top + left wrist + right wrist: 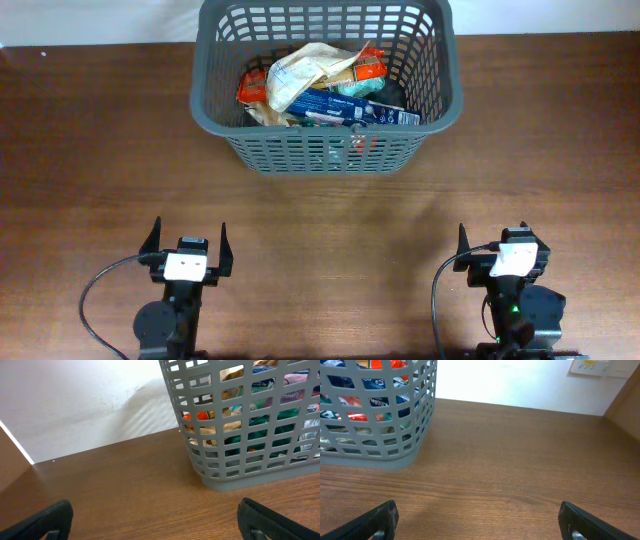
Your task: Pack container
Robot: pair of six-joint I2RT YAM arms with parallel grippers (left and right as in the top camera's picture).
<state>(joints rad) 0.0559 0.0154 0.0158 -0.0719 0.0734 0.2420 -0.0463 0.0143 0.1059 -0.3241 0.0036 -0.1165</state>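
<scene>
Both arms sit folded low at the near edge of the table (320, 225). In the overhead view the left is at 7 o'clock and the right at 5 o'clock, each pointing toward 12 o'clock. The left gripper (189, 240) has its claw spread wide and holds nothing. The right gripper (497, 245) is spread the same way and is also empty. Both are well apart from the container (325, 150), which stands upright on the table at 12 o'clock.

Only the overhead view shows the top of the load: a blue packet (345, 108) under a cream packet (305, 65). The left wrist view has the container at 2 o'clock, with green wrapping (260, 440) showing through the slots. The right wrist view has the container at 10 o'clock and a white wall plate (595, 366) at 1 o'clock.

There are one container and two grippers. The overlapping packets are too jumbled to count.
</scene>
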